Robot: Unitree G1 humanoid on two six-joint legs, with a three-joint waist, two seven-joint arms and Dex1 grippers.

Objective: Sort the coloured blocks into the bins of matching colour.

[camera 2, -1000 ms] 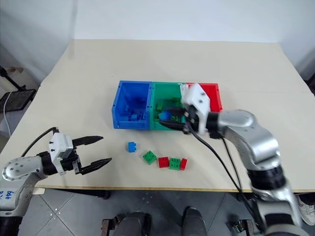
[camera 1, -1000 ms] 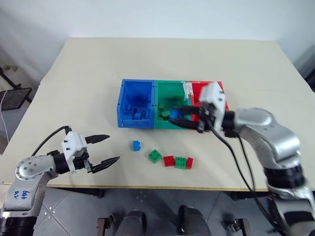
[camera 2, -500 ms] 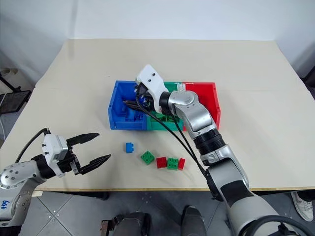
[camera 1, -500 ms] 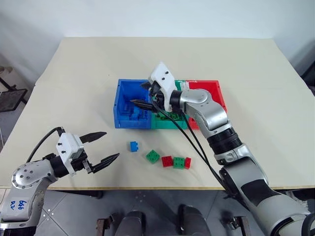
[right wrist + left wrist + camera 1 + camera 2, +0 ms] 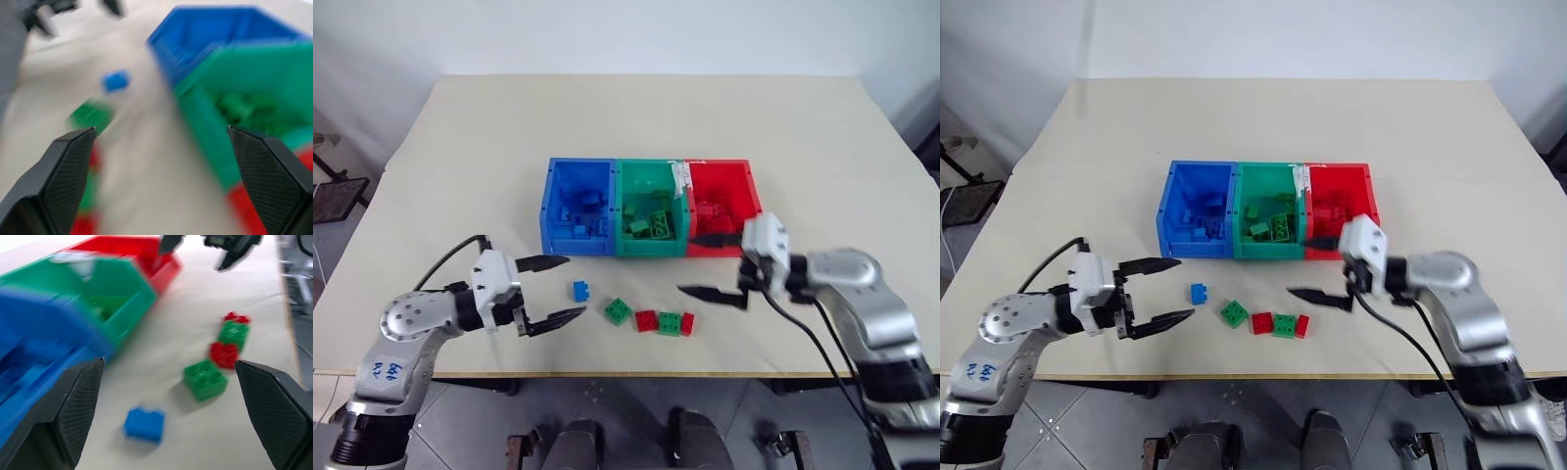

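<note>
Three joined bins stand mid-table: blue, green and red, each with bricks of its own colour inside. In front of them lies a row of loose blocks: blue, green, red, green, red. My left gripper is open and low over the table, its tips just left of the blue block, apart from it. My right gripper is open and empty, in front of the red bin and right of the row.
The cream table has bare room all round the bins. Its front edge runs close in front of the loose blocks. A black cable hangs from my right wrist.
My right gripper carried a blue block to the blue bin, opened, and drew back right and down, empty. My left gripper moved right, up to the loose blue block.
</note>
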